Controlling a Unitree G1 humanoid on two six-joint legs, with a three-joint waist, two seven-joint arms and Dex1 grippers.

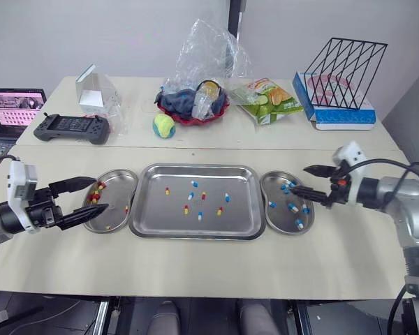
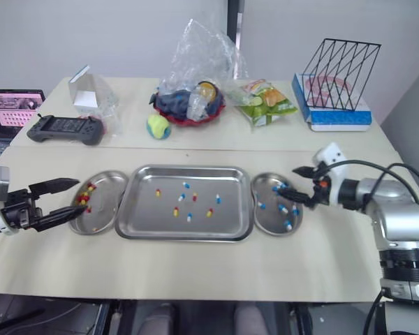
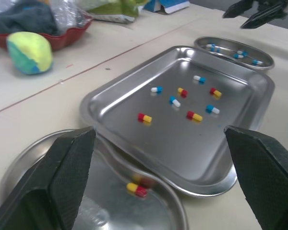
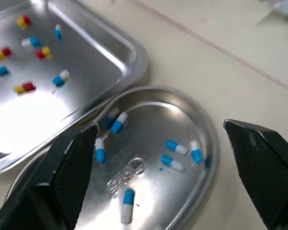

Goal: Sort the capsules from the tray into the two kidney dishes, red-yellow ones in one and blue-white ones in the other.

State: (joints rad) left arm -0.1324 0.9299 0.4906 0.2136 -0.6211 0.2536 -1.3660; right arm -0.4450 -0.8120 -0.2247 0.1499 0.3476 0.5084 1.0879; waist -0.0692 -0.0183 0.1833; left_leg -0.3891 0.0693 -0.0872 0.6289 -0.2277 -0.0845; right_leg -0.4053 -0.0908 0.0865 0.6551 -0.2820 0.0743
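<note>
— Capsules (image 1: 195, 199): where are they?
— Lower left of the frame, the left fingers (image 1: 75, 184) hang spread and empty over the outer edge of the left dish (image 1: 119, 183), which holds red-yellow ones. In the centre, the tray (image 1: 195, 169) has a handful of both colours, scattered apart. Just right of it, the right dish (image 1: 283, 218) holds blue-white ones. The right fingers (image 1: 318, 169) hover beside it, spread and empty.
— Which step, then?
— Mid-sort, I'd judge, between picks. Next, either arm must reach inward over its dish to the tray and pinch one capsule of its colour. They're small and may skid on steel.
— Anything in the way?
— No. Along the top, the controller (image 1: 71, 127), ball (image 1: 163, 125), red bowl (image 1: 192, 115), snack packet (image 1: 269, 99) and wire rack (image 1: 343, 73) sit well apart at the back of the bench (image 1: 195, 269).
</note>
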